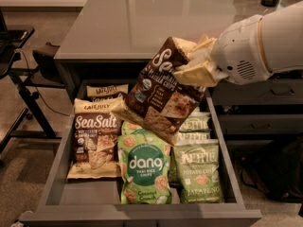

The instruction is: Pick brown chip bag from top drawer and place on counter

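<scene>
A green dang bag (143,167) lies just beside pale Kettle bags (199,171); a black stand (26,96) is at the far left.

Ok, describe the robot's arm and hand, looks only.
The arm is a thick, smooth white tube with a thin tan ring around it and a small slotted vent near the wrist. The hand, upper right over the drawer's back by the brown bag, has blocky cream fingers. No cables or lettering show.
</scene>
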Action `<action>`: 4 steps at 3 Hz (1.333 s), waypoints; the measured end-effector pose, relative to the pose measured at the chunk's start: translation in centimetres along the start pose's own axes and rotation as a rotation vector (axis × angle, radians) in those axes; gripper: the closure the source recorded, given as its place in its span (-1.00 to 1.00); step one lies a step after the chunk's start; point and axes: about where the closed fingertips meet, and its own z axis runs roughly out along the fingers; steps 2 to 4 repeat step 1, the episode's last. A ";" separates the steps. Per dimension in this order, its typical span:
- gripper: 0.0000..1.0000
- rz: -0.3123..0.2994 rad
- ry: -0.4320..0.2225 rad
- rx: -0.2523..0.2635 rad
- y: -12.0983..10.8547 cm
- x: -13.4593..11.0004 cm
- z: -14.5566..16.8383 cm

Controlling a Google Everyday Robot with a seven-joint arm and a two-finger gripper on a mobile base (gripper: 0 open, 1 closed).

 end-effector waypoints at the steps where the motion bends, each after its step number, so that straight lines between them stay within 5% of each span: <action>1: 1.00 0.000 0.000 0.000 0.0 0.0 0.0; 4: 1.00 0.000 0.000 0.000 0.0 0.0 0.0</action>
